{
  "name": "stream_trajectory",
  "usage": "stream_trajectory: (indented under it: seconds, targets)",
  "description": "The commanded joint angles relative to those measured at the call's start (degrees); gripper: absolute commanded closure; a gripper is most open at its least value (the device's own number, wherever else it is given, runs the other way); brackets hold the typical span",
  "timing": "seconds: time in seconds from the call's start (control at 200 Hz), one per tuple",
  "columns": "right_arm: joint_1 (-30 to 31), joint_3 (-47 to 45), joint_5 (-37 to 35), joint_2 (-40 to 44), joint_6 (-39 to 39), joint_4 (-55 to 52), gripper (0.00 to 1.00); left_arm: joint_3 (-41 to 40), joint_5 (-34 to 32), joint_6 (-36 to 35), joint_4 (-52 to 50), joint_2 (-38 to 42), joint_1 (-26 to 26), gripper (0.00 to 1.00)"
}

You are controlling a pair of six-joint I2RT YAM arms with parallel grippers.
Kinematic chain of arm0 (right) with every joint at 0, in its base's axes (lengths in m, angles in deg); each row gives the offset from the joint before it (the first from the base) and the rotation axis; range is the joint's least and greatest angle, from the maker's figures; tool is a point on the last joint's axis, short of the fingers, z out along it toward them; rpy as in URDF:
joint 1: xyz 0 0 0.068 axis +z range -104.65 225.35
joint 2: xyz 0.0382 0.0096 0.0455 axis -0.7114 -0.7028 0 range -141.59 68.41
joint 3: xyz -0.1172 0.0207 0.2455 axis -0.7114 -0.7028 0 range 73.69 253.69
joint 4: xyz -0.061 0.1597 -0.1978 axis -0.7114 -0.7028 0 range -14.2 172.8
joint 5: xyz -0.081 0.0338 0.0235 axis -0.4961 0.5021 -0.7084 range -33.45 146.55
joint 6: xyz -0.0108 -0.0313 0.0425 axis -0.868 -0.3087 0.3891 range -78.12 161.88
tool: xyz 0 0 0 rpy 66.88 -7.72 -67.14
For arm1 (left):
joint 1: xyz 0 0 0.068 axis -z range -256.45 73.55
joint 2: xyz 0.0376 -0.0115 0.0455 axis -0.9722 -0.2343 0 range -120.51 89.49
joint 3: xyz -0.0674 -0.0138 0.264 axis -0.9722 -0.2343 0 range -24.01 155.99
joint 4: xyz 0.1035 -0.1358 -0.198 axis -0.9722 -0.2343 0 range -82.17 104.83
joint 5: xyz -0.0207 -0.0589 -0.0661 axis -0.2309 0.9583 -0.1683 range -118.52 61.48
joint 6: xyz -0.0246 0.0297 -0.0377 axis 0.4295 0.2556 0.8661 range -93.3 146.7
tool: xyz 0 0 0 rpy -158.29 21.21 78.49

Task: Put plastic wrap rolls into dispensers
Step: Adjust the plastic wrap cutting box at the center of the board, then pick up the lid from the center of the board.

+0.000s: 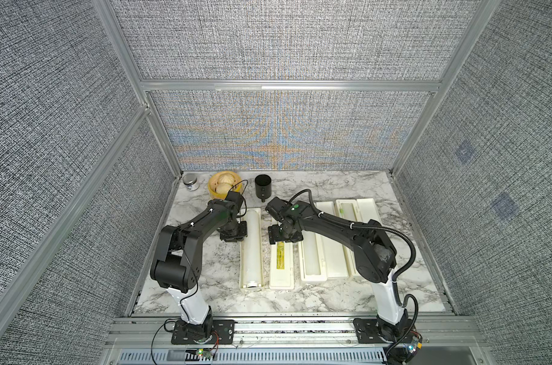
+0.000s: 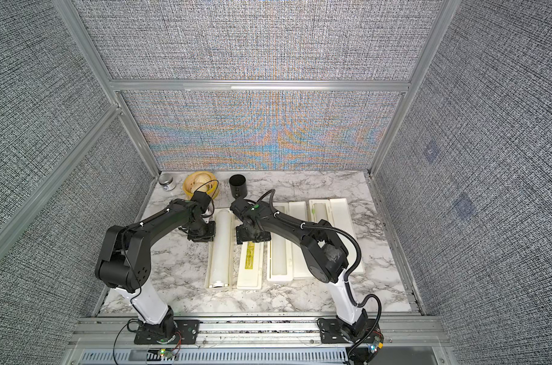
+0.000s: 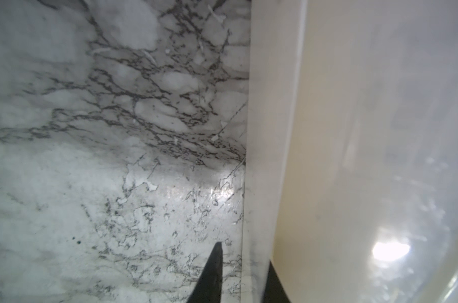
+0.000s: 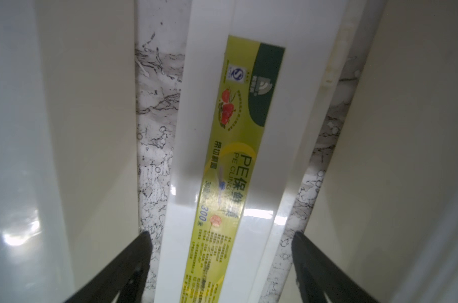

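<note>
Long cream dispensers lie side by side on the marble table. The leftmost dispenser lies open with a white plastic wrap roll in its tray. My left gripper is shut on that tray's left wall, one finger outside and one inside beside the roll. Next to it a closed dispenser shows its yellow label. My right gripper hangs open over it, fingers clear of both sides. Further right, an open dispenser holds a roll, and another is partly hidden by my right arm.
Along the back edge stand a small jar, a yellow bowl of buns and a black cup. Open lids lie flat between the right-hand trays. Aluminium posts and fabric walls close in three sides.
</note>
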Motion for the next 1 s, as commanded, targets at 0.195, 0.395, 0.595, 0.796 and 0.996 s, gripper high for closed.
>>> stream_trajectory:
  seconds: [0.195,0.395,0.595,0.796,0.996]
  targets:
    - [1.4,4.0,-0.3,-5.1,-3.4,-1.0,0.14,-3.6,-3.5,1.3,-2.4,3.4,-0.5,0.77]
    - [3.6,9.2,-0.5,-8.5,-9.4,-3.8,0.16,-4.5,-4.1,0.4,-3.3,3.8,-1.9,0.74]
    - [4.1,11.0,-4.8,-8.1,-10.1,-6.6,0.14,-4.4,-1.9,0.5,-3.9,6.1,-2.4,0.66]
    - [3.9,11.6,-6.6,-6.6,-11.6,-8.0,0.01,-3.0,1.0,0.4,-5.3,9.1,-3.0,0.6]
    - [2.3,12.3,1.1,-8.7,-11.5,-8.7,0.01,-3.8,3.8,0.0,-4.9,10.5,-5.0,0.57]
